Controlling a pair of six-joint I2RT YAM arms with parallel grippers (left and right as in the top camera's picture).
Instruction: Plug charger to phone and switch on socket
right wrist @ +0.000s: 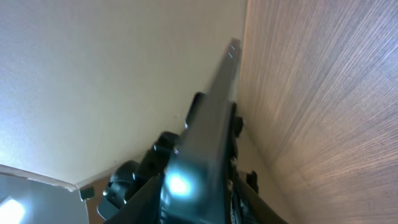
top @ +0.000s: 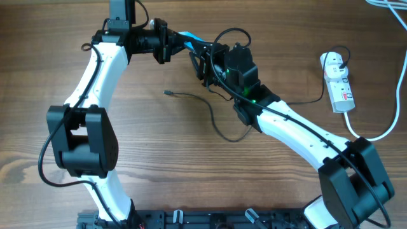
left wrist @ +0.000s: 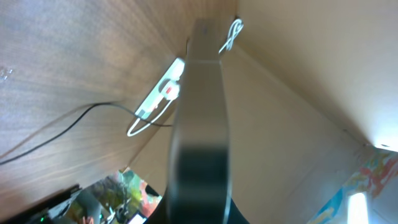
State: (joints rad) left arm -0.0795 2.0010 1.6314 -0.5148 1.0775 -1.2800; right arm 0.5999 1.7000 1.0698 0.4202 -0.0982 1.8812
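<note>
The phone (top: 189,37), light blue face, is held in the air at the back of the table between both grippers. My left gripper (top: 166,41) is shut on its left end and my right gripper (top: 205,60) is opening at its right end. The phone shows edge-on and blurred in the left wrist view (left wrist: 202,124) and in the right wrist view (right wrist: 205,143). The charger's thin black cable (top: 213,124) lies on the table, its small connector (top: 166,93) free below the phone. The white socket (top: 337,83) with its red switch (top: 348,95) lies at the right; it also shows in the left wrist view (left wrist: 163,93).
The socket's thick white cord (top: 388,130) loops off the right edge. The black cable (top: 305,102) runs under my right arm to the socket. A second white cord (top: 389,7) lies at the back right corner. Bare wooden table (top: 159,159) lies in front.
</note>
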